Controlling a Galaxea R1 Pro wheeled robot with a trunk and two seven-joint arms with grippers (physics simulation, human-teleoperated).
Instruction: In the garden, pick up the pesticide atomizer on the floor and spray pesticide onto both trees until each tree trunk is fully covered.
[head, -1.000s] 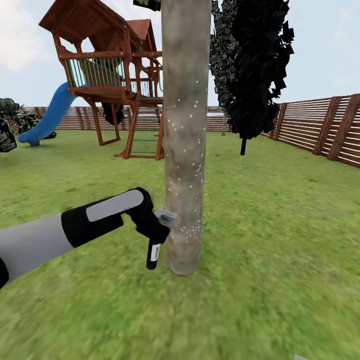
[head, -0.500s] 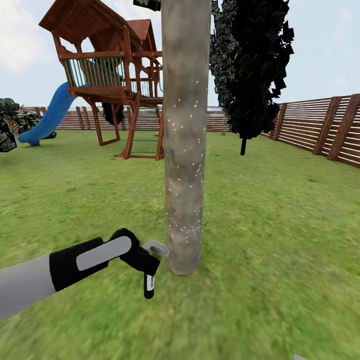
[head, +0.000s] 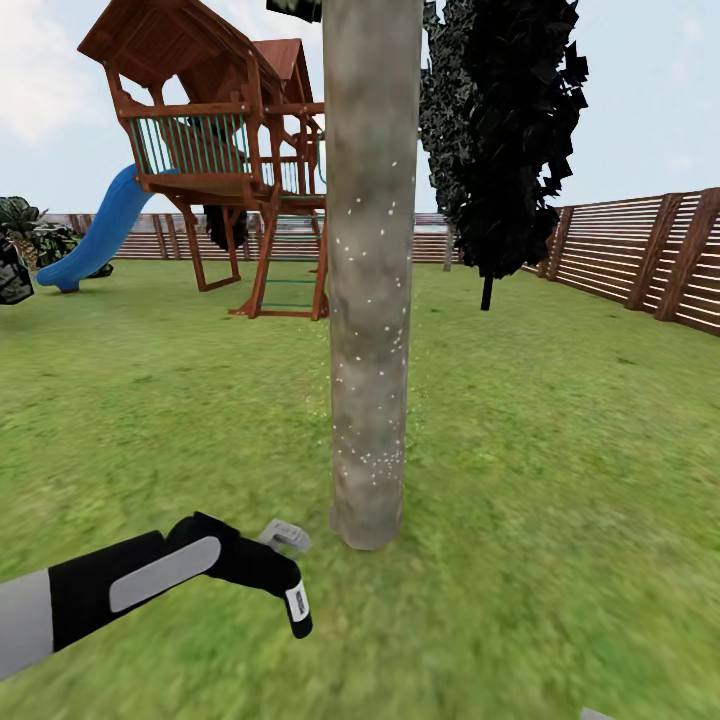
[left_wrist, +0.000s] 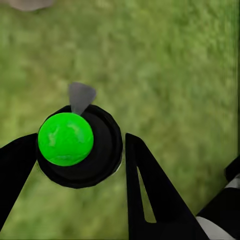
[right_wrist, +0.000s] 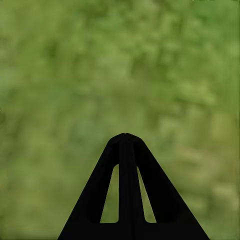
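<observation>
Now we see the left tool (head: 285, 560) clamped on the pesticide atomizer (left_wrist: 75, 145), low over the lawn (head: 560, 500) beside the speckled tree trunk (head: 370, 300); right tool (right_wrist: 126, 137) fingers pressed together.

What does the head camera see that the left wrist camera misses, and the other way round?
Head view alone: the tree trunk dotted with white pesticide, the play tower, the fence. Left wrist view alone: the pesticide atomizer from above, its green top and grey nozzle, held between the dark fingers. Shared: the lawn and the left gripper.
</observation>
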